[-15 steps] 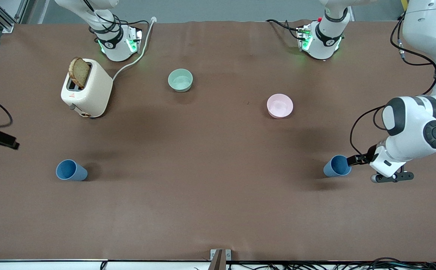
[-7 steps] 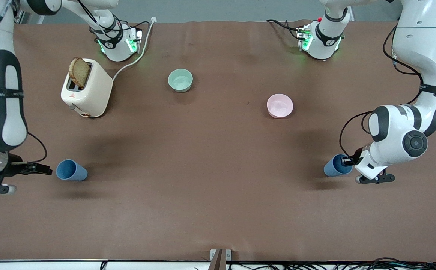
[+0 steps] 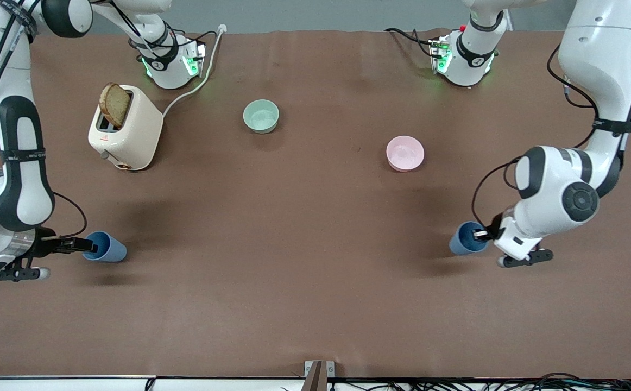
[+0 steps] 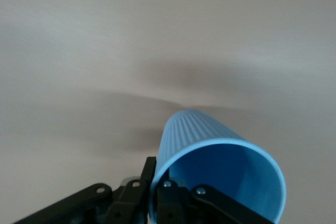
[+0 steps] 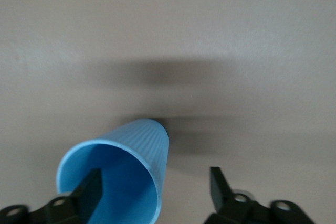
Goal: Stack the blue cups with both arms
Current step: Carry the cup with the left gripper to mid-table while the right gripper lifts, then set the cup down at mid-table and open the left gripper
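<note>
Cups first: one blue cup [image 3: 466,239] is at the left arm's end of the brown surface [image 3: 304,282], and the left gripper [image 3: 481,234] has one finger inside its mouth and one outside, pinched on the rim. In the left wrist view that cup [image 4: 218,166] fills the lower part of the frame, ribbed wall showing, with the black fingers [image 4: 170,203] clamped on its wall at the rim. I cannot tell whether its base rests on the surface.

A second blue cup [image 3: 105,247] stands at the right arm's end of the surface. The right gripper [image 3: 84,247] is at its rim with the fingers spread apart; in the right wrist view one finger [image 5: 92,190] is inside this cup [image 5: 118,174] and the other finger [image 5: 219,184] is well outside the wall, so nothing is clamped.

Farther from the front camera sit a pale green bowl [image 3: 261,116] and a pink bowl [image 3: 405,153], well apart from both cups. A cream toaster [image 3: 125,129] with a slice of bread [image 3: 115,104] poking up from its slot is near the right arm's base.
</note>
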Controlling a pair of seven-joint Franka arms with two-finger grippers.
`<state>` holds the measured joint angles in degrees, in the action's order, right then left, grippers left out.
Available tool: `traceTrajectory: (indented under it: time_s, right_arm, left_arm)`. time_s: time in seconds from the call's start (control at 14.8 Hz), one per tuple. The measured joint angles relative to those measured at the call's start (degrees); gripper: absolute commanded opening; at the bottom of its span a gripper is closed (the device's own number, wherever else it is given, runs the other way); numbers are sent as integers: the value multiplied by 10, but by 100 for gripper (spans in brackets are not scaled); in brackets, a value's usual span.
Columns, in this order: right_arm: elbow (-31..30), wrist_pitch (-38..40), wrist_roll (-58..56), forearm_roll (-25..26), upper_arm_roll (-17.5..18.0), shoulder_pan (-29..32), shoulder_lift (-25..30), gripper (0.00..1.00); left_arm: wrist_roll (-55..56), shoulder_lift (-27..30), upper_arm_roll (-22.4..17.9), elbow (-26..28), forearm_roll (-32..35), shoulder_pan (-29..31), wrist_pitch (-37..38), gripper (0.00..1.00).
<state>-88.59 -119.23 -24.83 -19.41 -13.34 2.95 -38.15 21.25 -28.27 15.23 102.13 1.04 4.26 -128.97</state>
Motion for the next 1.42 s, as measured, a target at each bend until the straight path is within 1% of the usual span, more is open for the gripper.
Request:
traceTrajectory:
  time_s: [0.14, 0.2, 0.34, 0.54, 0.74, 0.81, 0.88, 0.95, 1.02, 1.15, 1.29, 1.42]
  right_arm:
    - [-8, -5, -3, 0, 0, 0, 0, 6]
    - [-8, -6, -3, 0, 1, 0, 0, 2]
    - [-8, -6, -4, -1, 1, -1, 0, 1]
    - [-8, -6, -4, -1, 1, -2, 2, 1]
    - [-2, 5, -4, -1, 2, -5, 17, 1]
    - [1, 20, -4, -1, 2, -7, 31, 1]
    - [5, 35, -3, -1, 2, -11, 49, 1]
    - [7, 48, 6, -1, 2, -19, 72, 1]
    - [8, 66, 25, 0, 2, -28, 96, 1]
    - [9, 96, 75, 9, 4, -50, 140, 1]
    - [8, 115, 141, 29, 6, -83, 172, 1]
    - [8, 136, 210, 39, 13, -118, 192, 1]
  left_arm:
    - [95, 12, 56, -4, 0, -10, 6, 0]
    - [141, 14, 71, -7, 1, -28, 7, 0]
    - [239, 8, 77, -19, 4, -94, 8, 0]
    - [368, -35, 75, -55, 36, -190, 7, 0]
    - [453, -91, 73, -87, 70, -238, -5, 1]
    - [466, -106, 73, -95, 72, -246, -12, 3]
    - [473, -119, 71, -101, 73, -253, -18, 13]
    - [476, -126, 70, -105, 73, -256, -19, 51]
    - [476, -126, 70, -108, 73, -256, -19, 100]
    - [476, -127, 67, -115, 73, -255, -20, 100]
    - [476, -118, 57, -139, 82, -249, -4, 100]
    - [462, -80, 44, -176, 106, -229, 65, 100]
